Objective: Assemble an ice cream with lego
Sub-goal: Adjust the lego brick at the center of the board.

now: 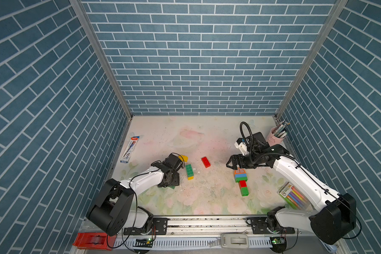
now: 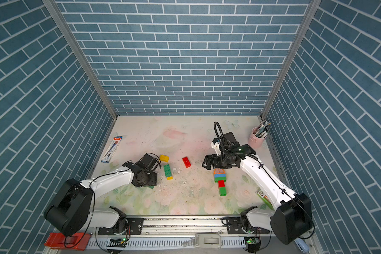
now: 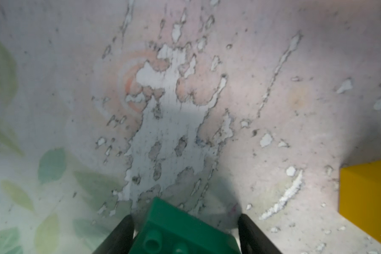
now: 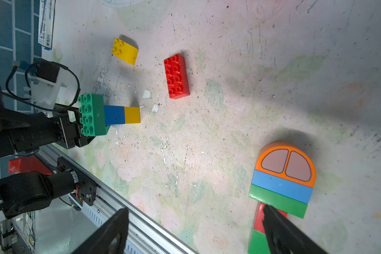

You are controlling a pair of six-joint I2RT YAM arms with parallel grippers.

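Lego sits between the left gripper's (image 3: 185, 217) half-open jaws: a green brick (image 3: 176, 231), held, with a finger against either side. The right gripper (image 1: 229, 163) gapes wide and empty beside the domed stack (image 1: 240, 176). A red brick (image 1: 206, 162) lies loose mid-table. Scuffed floral table (image 1: 185, 136); blue brick-pattern walls (image 1: 185, 66).

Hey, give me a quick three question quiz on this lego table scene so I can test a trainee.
1. True or false: the right claw is open.
2. What lies between the fingers of the left claw? A) a green brick B) a red brick C) a marker pack
3. Fill in: the layer touching the rounded orange brick is coloured ___.
Key: 1 true; 2 A; 3 blue.
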